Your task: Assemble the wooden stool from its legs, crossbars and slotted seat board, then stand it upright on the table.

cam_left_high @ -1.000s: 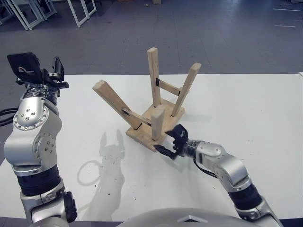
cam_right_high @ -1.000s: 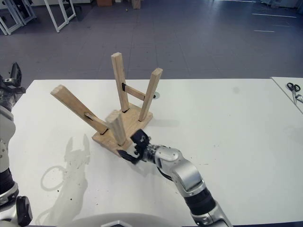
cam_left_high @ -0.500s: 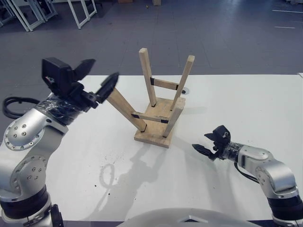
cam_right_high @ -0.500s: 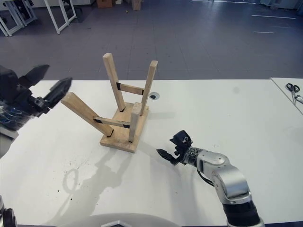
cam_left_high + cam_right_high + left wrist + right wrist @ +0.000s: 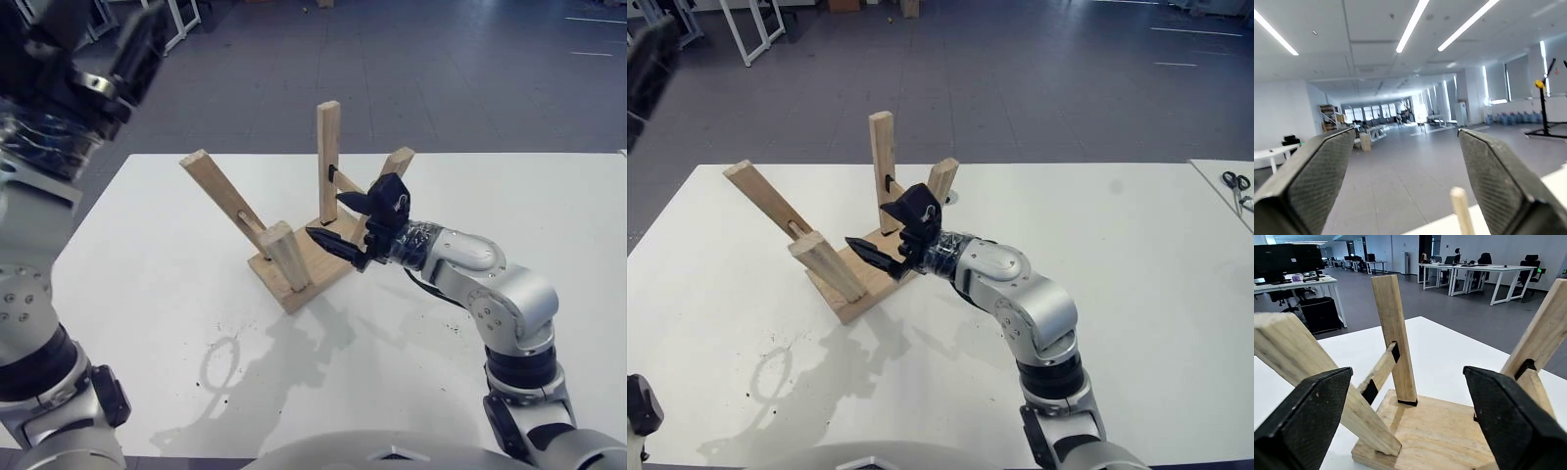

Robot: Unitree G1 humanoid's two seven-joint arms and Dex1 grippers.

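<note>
The wooden stool lies upside down on the white table (image 5: 549, 196), its seat board (image 5: 315, 264) flat and its legs (image 5: 217, 188) pointing up, one leaning far out to the left. Dark-ended crossbars (image 5: 1378, 374) join the legs. My right gripper (image 5: 331, 217) hangs open high above the seat board, between the legs, touching nothing. In the right wrist view its fingers (image 5: 1305, 426) flank an upright leg (image 5: 1393, 338) and the board (image 5: 1435, 431). My left gripper (image 5: 98, 34) is raised high at the far left, open and empty, well away from the stool; a leg tip (image 5: 1459, 208) shows below it.
Scissors (image 5: 1234, 181) lie on a neighbouring table at the right edge. A small round grommet (image 5: 950, 198) sits in the tabletop behind the stool. Dark specks (image 5: 774, 338) dot the front left of the table. Bare tabletop stretches to the right and front.
The stool has turned on the table. My right gripper moved from the front right tabletop up over the seat board. My left gripper lifted away from the leaning leg.
</note>
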